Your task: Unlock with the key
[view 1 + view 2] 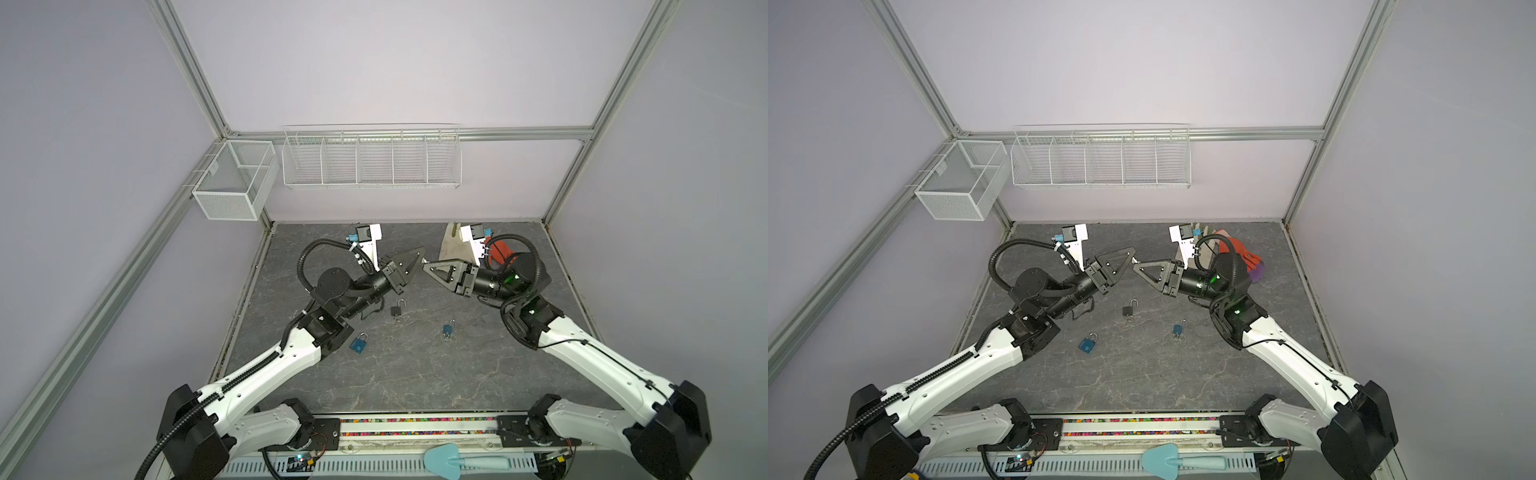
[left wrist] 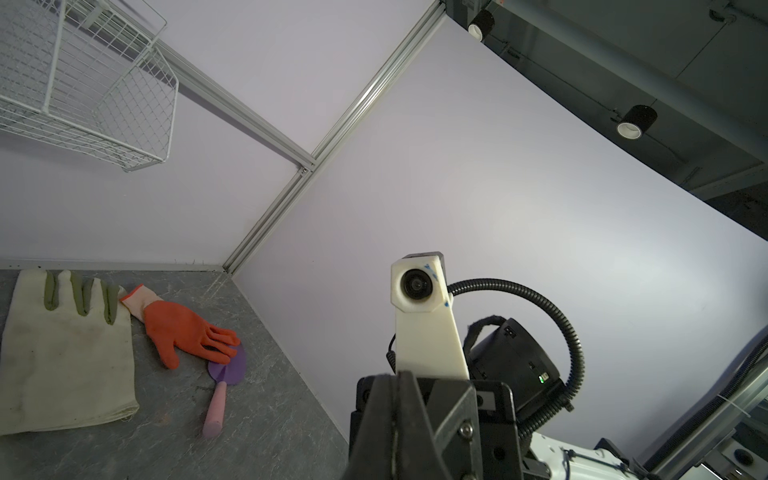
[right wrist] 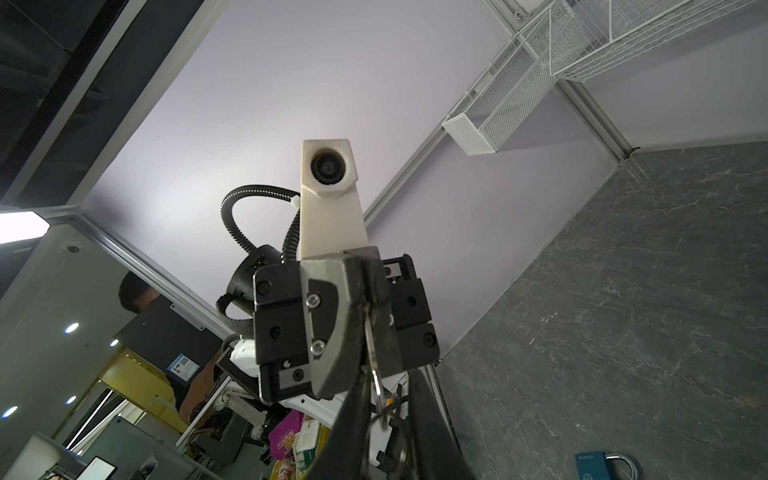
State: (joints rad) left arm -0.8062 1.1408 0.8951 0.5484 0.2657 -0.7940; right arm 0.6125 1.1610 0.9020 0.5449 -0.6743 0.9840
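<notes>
Bench (image 1: 415,374) of grey marbled stone fills the floor of the cell, and above its far middle the two arms bring the left gripper (image 1: 422,250) and the right gripper (image 1: 424,267) tip to tip, clear of the surface. Three padlocks lie well apart on the bench below them: a larger blue padlock (image 1: 358,344) near the left arm, a black padlock (image 1: 397,309) with its shackle swung open, and a small blue padlock (image 1: 448,330) toward the right. Smallest is the key (image 3: 369,332), pinched in the fully closed left gripper, as the right wrist view shows head-on. The right gripper's jaws stand slightly apart on either side of the key's hanging ring (image 3: 380,401); whether they press it I cannot tell.
</notes>
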